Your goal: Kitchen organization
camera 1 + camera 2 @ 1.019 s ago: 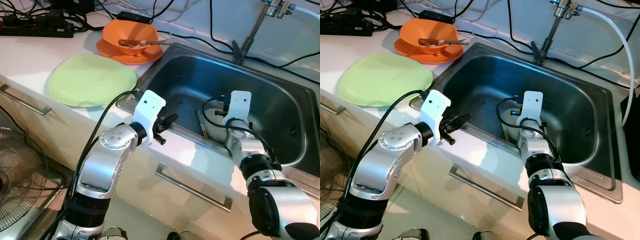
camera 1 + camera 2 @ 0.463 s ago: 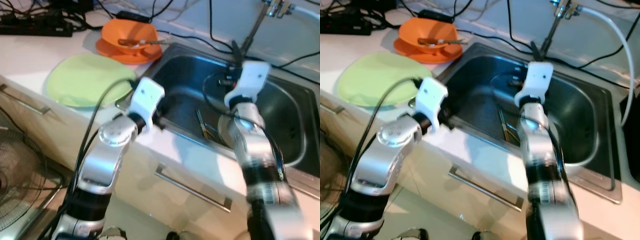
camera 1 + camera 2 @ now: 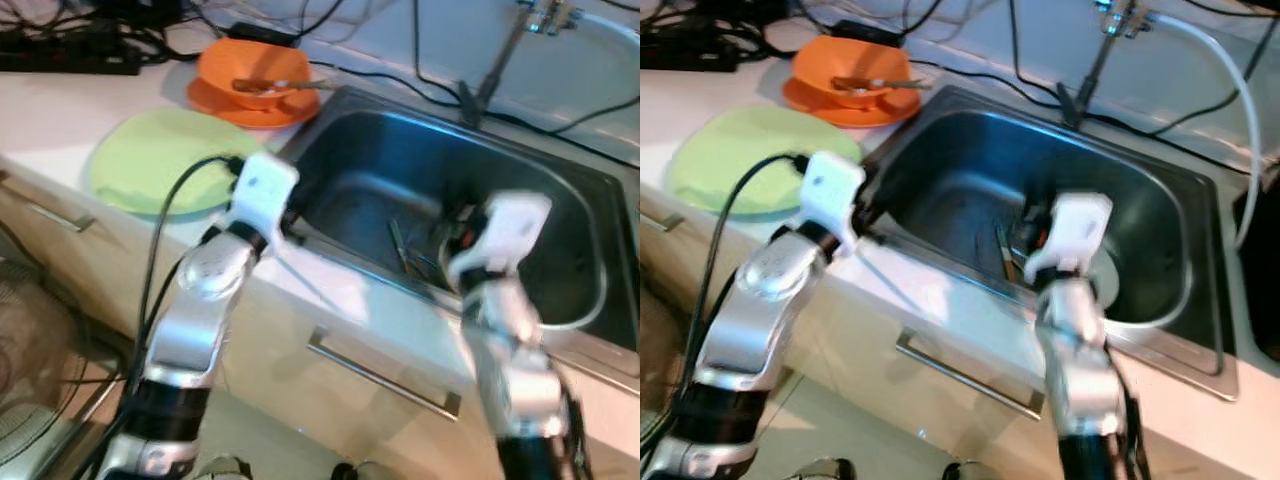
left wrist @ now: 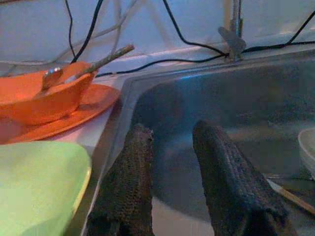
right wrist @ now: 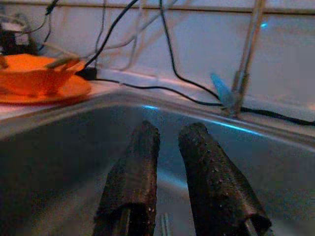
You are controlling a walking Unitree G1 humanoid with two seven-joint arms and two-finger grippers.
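An orange bowl (image 3: pixel 255 78) with a spoon and sticks in it sits on an orange plate (image 3: pixel 220 100) on the counter to the left of the steel sink (image 3: pixel 370 150). A light green plate (image 3: pixel 160 160) lies in front of it. My left gripper (image 4: pixel 172 132) hovers open and empty over the sink's near left rim, pointing into the basin. My right gripper (image 5: pixel 170 130) hangs over the basin's middle, fingers slightly apart with nothing between them. Chopsticks (image 3: pixel 400 245) lie on the sink bottom beside a white dish (image 3: pixel 1108 285), partly hidden by my right wrist.
A faucet (image 3: pixel 490 70) stands at the sink's back edge with black cables draped around it. A power strip (image 3: pixel 70 50) lies at the counter's far left. Below the counter are a drawer handle (image 3: pixel 380 375) and a fan (image 3: pixel 30 400) at lower left.
My right arm has risen and now hangs above the basin. My left wrist has shifted left, toward the green plate's side of the rim.
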